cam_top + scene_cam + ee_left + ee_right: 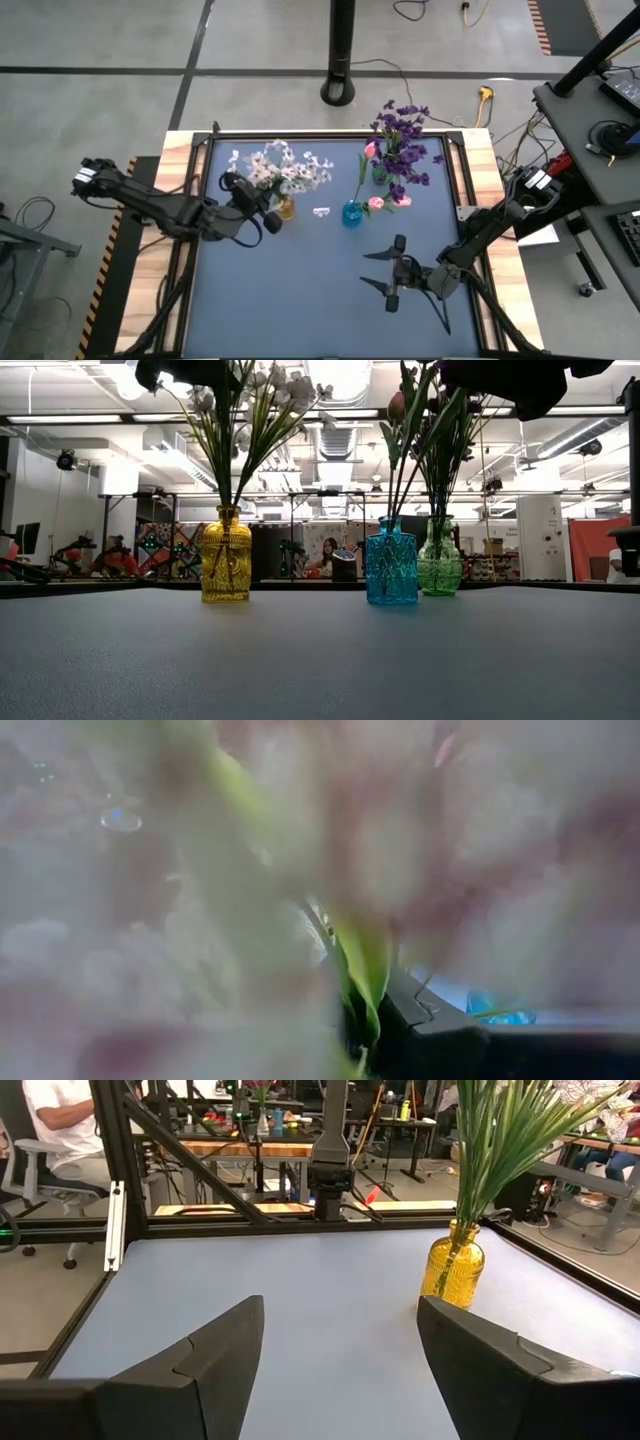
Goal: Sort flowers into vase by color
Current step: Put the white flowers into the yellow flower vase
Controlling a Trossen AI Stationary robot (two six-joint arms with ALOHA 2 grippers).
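Three vases in a loose row on the blue desk [300, 300]: yellow vase [226, 556] to the left, blue vase [391, 565] in the middle, green vase [439, 558] just behind and right of the blue one. White sprays [285, 168] standing in the yellow vase, stems fanning upward. Pink tulips [372, 160] in the blue vase, one bud high on a long stem, two more low beside the vase mouth. Purple sprays [402, 140] crowded into the green vase. A small white blossom hanging over the desk between yellow and blue vases. Beyond the desk, a black pole base [340, 90], cables on the floor, and a seated person [70, 1130] in the room behind (seen from the right wrist).

Left fingers [262, 212] pressed together at the white sprays, right over the yellow vase; blossoms and a green leaf [365, 960] pushed up against the left wrist lens, blocking nearly everything else. Cannot tell whether a stem sits between the fingers.

Right fingers [393, 270] spread wide, empty, hovering over bare desk nearer the front edge, well apart from all three vases and every flower; aimed across the desk toward the yellow vase.
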